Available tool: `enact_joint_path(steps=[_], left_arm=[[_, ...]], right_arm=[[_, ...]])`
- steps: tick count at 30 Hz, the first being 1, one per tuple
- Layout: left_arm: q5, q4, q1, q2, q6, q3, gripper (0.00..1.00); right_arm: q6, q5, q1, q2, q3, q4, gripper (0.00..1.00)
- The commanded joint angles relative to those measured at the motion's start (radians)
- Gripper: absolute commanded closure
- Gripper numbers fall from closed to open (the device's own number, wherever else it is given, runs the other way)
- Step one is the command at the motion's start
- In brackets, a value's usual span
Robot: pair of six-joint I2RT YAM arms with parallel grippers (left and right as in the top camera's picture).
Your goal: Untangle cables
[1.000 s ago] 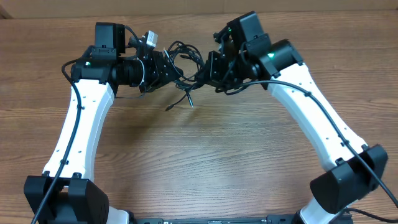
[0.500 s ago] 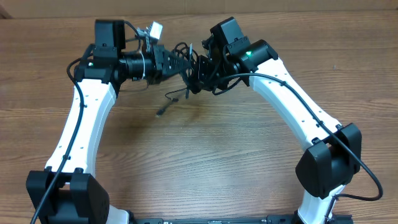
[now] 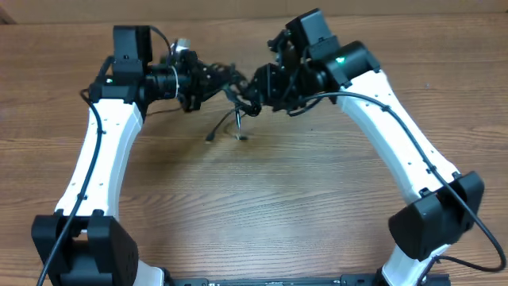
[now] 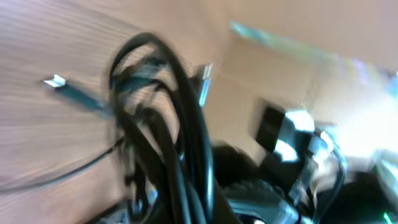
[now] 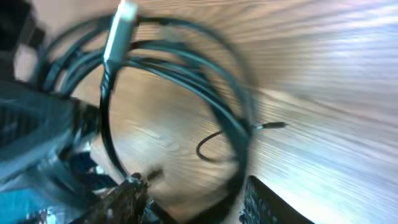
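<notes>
Overhead view, near to far. Both arms are reaching away over the table (image 3: 262, 206) toward its far edge. Just short of the grippers, two plug ends (image 3: 211, 137) are hanging down from the bundle toward the wood; whether they are touching it cannot be told.

Farther back, the cables (image 3: 230, 78) are bunching into a dark knot, held up off the table between the two grippers. The left gripper (image 3: 202, 82) is clamping closed, and the cords are running straight out of it, so it is judged to be holding one side of the knot. The right gripper (image 3: 255, 89) is sitting against the other side. Its wrist view is smeared by motion, with loops of cable (image 5: 205, 74) sweeping across the frame, and its jaws are opening.

Change: half a second ago the two grippers were almost touching. They are now drawing apart, and the bundle is stretching out between them while the loose ends are swinging lower.

Meaning for the task: the arms appear to be teasing the knot open by pulling sideways. The cords are still crossing one another, so separation is judged to be only beginning. A firm hold on the right side will probably be needed for the pull to continue.
</notes>
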Motion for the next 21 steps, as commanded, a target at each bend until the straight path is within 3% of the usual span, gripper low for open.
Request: enact_joint_path(steps=[1,3,8,10,12,15,16,18,19,21], left_arm=[[-0.258,-0.106,0.022,-0.051,-0.396,0.042,0.96],[-0.266,-0.113,0.021,-0.051,-0.505,0.042,0.96],[-0.363,-0.133,0.021,-0.051,-0.502,0.042,0.96],[-0.524,-0.261,0.021,-0.051,-0.526,0.042,0.96],[-0.576,-0.389,0.023,-0.051,-0.696,0.042,0.96],[-0.532,-0.451,0.029,-0.051,-0.9,0.042,0.88],[-0.447,-0.444,0.029,-0.05,-0.916,0.042,0.92],[-0.371,-0.443,0.029,-0.045,-0.923,0.042,0.9],[-0.372,-0.444,0.03,-0.043,-0.935,0.042,0.96],[-0.394,-0.443,0.029,-0.043,-0.978,0.042,0.96]], right_arm=[[-0.021,0.019,-0.068,-0.063,-0.003,-0.033,0.5],[-0.021,0.018,-0.084,-0.056,-0.02,-0.043,0.49],[-0.022,0.018,-0.071,-0.055,-0.047,-0.04,0.49],[-0.021,0.018,-0.047,-0.055,-0.047,-0.036,0.49],[-0.021,0.018,-0.023,-0.055,-0.047,-0.024,0.49],[-0.003,0.018,0.012,-0.055,-0.047,0.007,0.48],[0.002,0.018,0.028,-0.053,-0.047,0.023,0.48],[0.01,0.019,0.058,-0.051,-0.047,0.037,0.48],[0.014,0.019,0.076,-0.049,-0.047,0.042,0.48],[0.033,0.032,0.104,-0.042,-0.047,0.05,0.48]])
